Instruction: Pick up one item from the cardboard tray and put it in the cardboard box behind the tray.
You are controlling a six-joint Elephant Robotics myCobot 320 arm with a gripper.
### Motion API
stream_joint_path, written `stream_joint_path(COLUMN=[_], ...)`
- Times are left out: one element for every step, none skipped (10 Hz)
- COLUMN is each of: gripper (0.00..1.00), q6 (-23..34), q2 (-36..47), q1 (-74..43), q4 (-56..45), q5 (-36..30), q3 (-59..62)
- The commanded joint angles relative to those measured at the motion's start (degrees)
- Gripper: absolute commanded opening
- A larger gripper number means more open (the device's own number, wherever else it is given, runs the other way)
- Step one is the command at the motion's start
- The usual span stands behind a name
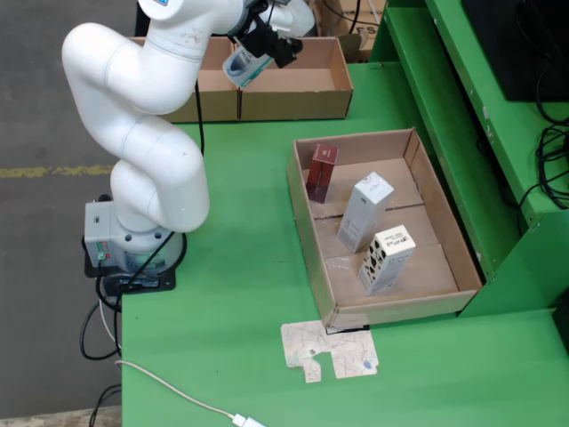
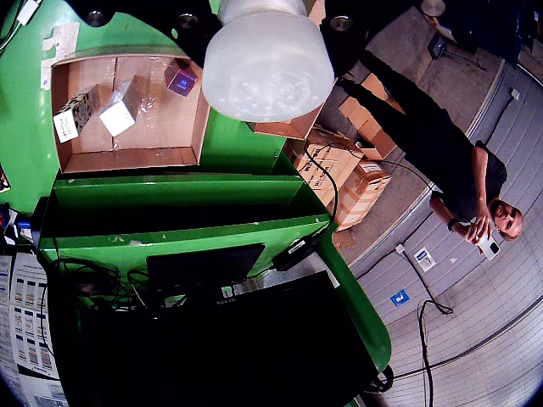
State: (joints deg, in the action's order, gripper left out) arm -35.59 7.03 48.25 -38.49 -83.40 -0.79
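Observation:
In the fixed view my gripper (image 1: 259, 46) is shut on a white cylindrical container with a blue label (image 1: 243, 66), held tilted above the front edge of the cardboard box (image 1: 298, 96) behind the tray. The wrist view shows the container's round white end (image 2: 267, 59) close up. The cardboard tray (image 1: 303, 218) holds a dark red box (image 1: 321, 172), a white carton (image 1: 364, 212) and a white box with a black pattern (image 1: 386, 259), all upright. The tray (image 2: 127, 158) and its three items also show in the wrist view, at upper left.
The arm's base (image 1: 133, 249) stands at the table's left edge. A flat cardboard piece (image 1: 331, 351) lies in front of the tray, with a white cable (image 1: 178, 391) near it. A raised green shelf (image 1: 462, 107) runs along the right. A person (image 2: 458, 161) stands beyond stacked cartons (image 2: 348, 178).

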Motion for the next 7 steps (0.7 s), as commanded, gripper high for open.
stream_joint_path(gripper=[0.00, 0.00, 0.00, 0.00, 0.00, 0.00, 0.00], q6=[-6.4, -8.6, -10.6, -12.8, -16.2, -16.2, -21.9], q2=[1.0, 1.3, 1.4, 1.5, 1.8, 1.8, 2.4], q1=[8.9, 10.5, 11.9, 13.3, 15.4, 15.4, 18.2], q4=[-2.5, -3.5, -4.0, -4.2, -4.3, -4.3, -4.6], q5=[4.2, 4.2, 4.3, 3.7, 1.9, 1.9, -3.0], q3=[0.8, 0.8, 0.8, 0.8, 0.8, 0.8, 0.8])
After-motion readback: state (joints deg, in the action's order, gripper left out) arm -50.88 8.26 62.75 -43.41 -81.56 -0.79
